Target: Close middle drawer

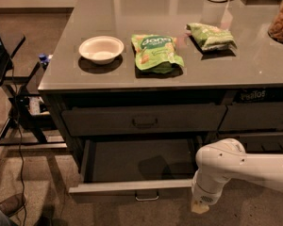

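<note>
Middle drawer [132, 186] is wide open, not pushed yet. My gripper [201, 205] hangs by its right front corner, and I can't tell its grip.

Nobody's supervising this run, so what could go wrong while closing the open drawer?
The gripper sits low by the right end of the drawer, far from the handle; an off-centre push might skew and jam it. The arm overlaps the tray's right corner and could get pinched.
</note>
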Robot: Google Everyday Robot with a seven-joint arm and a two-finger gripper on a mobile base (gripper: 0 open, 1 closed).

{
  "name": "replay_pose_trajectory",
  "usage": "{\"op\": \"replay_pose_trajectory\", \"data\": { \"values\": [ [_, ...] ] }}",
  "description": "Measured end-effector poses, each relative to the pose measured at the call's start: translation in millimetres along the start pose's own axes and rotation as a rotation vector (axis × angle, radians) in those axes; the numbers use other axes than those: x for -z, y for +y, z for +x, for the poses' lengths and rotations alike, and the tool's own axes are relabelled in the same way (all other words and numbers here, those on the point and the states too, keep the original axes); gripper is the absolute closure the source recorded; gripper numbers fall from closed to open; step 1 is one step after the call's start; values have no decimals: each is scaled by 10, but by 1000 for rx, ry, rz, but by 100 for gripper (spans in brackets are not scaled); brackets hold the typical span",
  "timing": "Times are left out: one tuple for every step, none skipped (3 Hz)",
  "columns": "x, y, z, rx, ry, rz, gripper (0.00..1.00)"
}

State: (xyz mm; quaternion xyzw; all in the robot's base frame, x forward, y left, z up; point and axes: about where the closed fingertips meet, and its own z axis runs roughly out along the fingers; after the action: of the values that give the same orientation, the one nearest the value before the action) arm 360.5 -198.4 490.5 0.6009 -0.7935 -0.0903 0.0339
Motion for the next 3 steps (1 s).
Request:
{"op": "replay_pose_trajectory", "data": {
  "values": [
    [-16, 5, -1, 0, 0, -4, 100],
    [-203, -15, -58, -38, -7, -13, 100],
    [-371, -242, -206, -72, -23, 23, 100]
  ]
}}
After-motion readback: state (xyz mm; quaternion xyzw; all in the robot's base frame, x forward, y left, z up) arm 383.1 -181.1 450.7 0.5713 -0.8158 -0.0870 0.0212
